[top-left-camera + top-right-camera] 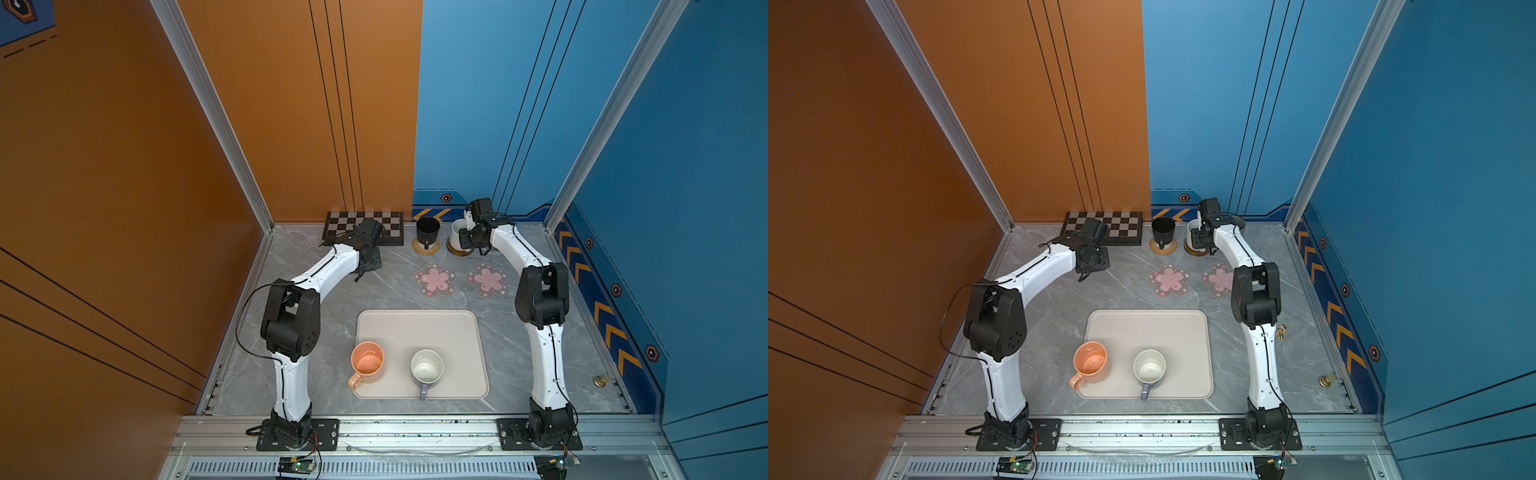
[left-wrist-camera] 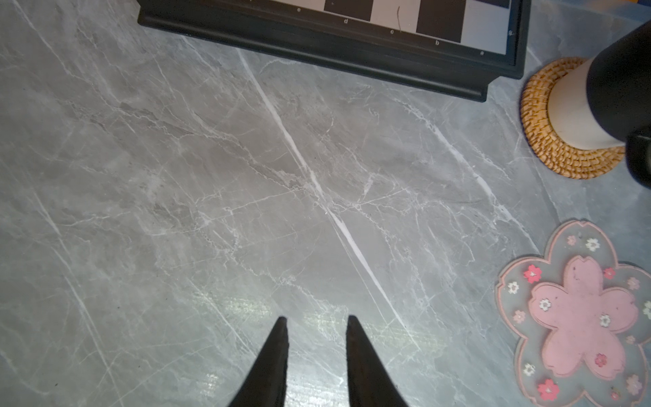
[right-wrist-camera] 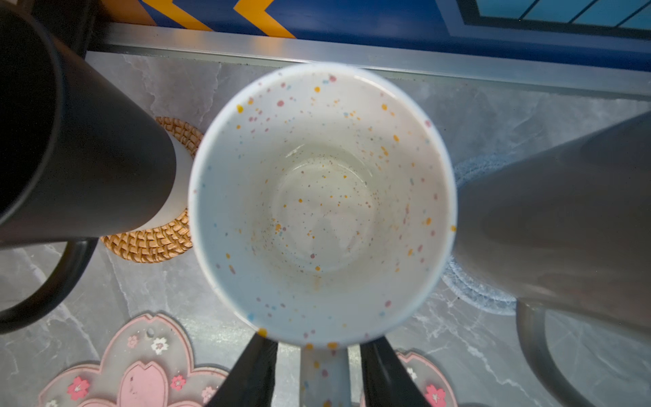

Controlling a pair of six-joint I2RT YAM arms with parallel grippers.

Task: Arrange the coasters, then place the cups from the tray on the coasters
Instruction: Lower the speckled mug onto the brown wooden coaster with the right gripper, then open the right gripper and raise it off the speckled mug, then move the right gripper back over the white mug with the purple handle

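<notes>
The white speckled cup stands on a dark brown coaster at the back. My right gripper is open, one finger on each side of its handle with a gap on each side. A black cup sits on the rattan coaster. A grey cup sits on the grey-blue coaster. Two pink blossom coasters lie bare. The peach cup and lavender cup stand on the tray. My left gripper hangs open over bare table.
A chessboard lies against the back wall, just behind my left wrist. A small brass object sits near the right wall and a tiny figurine beside the right arm. Walls enclose the table on three sides.
</notes>
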